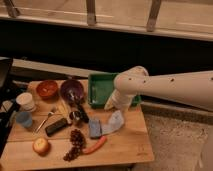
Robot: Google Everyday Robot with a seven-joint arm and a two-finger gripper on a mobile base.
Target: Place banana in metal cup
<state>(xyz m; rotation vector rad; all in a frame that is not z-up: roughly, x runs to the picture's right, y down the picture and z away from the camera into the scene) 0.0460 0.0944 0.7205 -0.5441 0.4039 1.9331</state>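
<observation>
Hanging over wooden table [131, 146] near shiny metal cup [75, 117], hand [114, 123] spread unclear

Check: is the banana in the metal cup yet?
Out. The banana lies on the table beside the metal cup; the gripper is right of the cup.

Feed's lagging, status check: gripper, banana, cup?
Gripper high over table right side, beside blue sponge. Banana on table, not in metal cup, just left of it. Blue sponge between gripper and cup.
</observation>
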